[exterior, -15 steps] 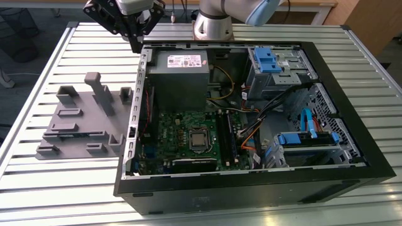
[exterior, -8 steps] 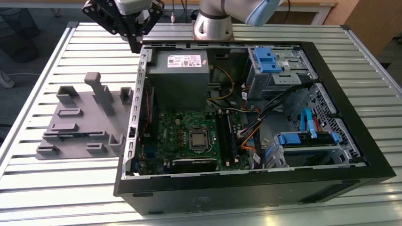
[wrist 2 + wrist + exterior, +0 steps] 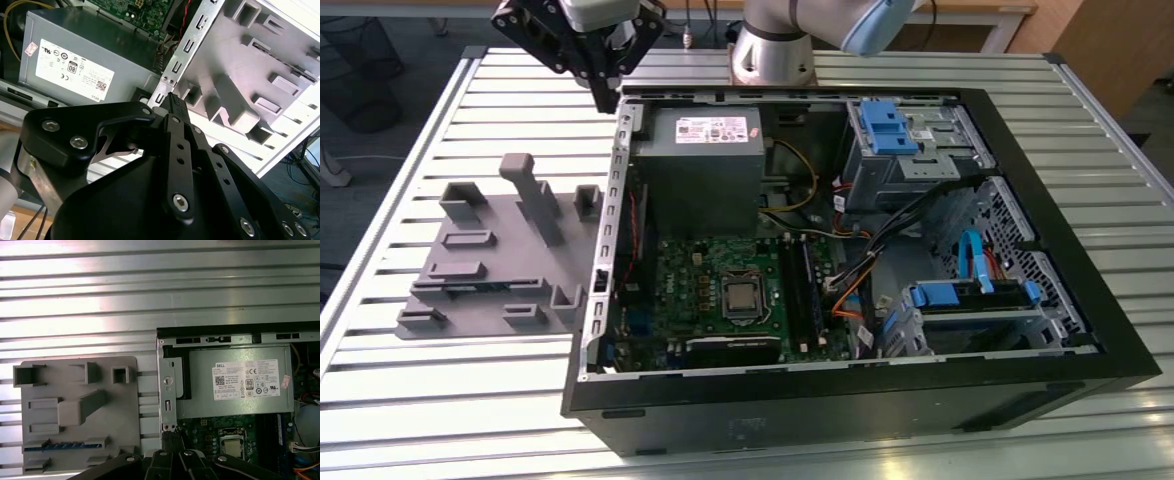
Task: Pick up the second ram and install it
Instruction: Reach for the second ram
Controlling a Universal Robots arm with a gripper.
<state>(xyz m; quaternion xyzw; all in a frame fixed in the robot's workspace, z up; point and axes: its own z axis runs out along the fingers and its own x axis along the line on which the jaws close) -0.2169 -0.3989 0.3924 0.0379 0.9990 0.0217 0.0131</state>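
Observation:
The second ram (image 3: 65, 445) shows as a thin blue strip lying in a slot of the grey fixture block (image 3: 75, 410), at the block's edge far from the case's rear. My gripper (image 3: 604, 100) hangs above the table by the rear left corner of the open computer case (image 3: 854, 400), beyond the fixture block (image 3: 494, 250). Its black fingers (image 3: 173, 100) are pressed together with nothing between them. In the first wrist view the gripper (image 3: 172, 436) sits over the case's metal edge, apart from the ram. The motherboard (image 3: 707, 270) and its long black slots (image 3: 794, 290) lie inside the case.
A grey power supply (image 3: 700, 150) fills the case's rear left corner. Drive cages with blue brackets (image 3: 897, 125) and loose cables (image 3: 854, 260) crowd the exterior view's right side. The arm's base (image 3: 771, 55) stands behind the case. Ribbed metal table (image 3: 480, 100) surrounds everything.

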